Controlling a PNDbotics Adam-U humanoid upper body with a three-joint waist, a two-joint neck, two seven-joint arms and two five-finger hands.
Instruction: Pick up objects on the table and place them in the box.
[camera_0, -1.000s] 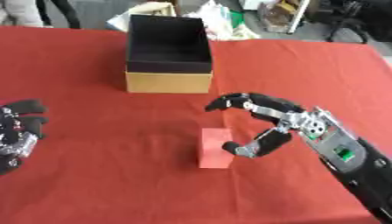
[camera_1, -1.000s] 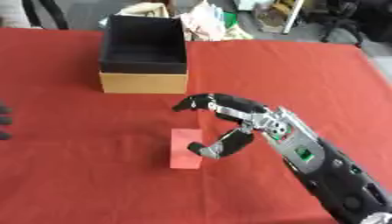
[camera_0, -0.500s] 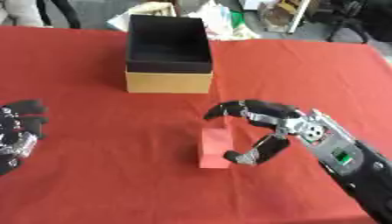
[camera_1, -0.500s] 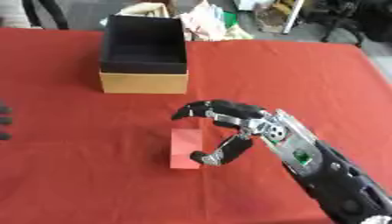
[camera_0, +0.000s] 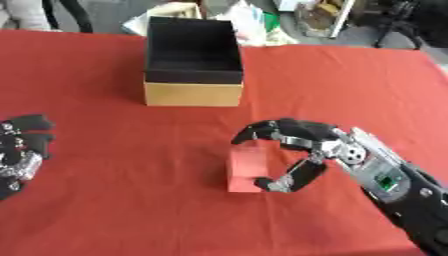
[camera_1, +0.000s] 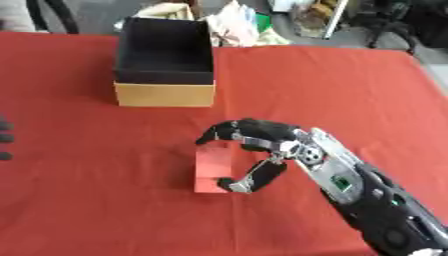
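Observation:
A red block (camera_0: 249, 167) stands on the red table (camera_0: 114, 210), in front of and slightly right of the box. My right hand (camera_0: 331, 148) comes in from the lower right and arches round it: the fingers (camera_0: 262, 131) curl over its far top edge, and the thumb (camera_0: 289, 180) touches its near right corner. The box (camera_0: 192, 94) has tan outer walls and a black inside, and sits at the back centre with nothing visible in it. My left hand (camera_0: 19, 152) rests at the left edge, fingers relaxed and holding nothing.
Beyond the table's far edge lie white bags and clutter (camera_0: 254, 22), and a dark chair (camera_0: 411, 20) stands at the upper right. Bare red cloth stretches between the block and the box.
My right hand has come down and to the left, and its fingers and thumb are still wide open round the red block. The left hand and the box stay put.

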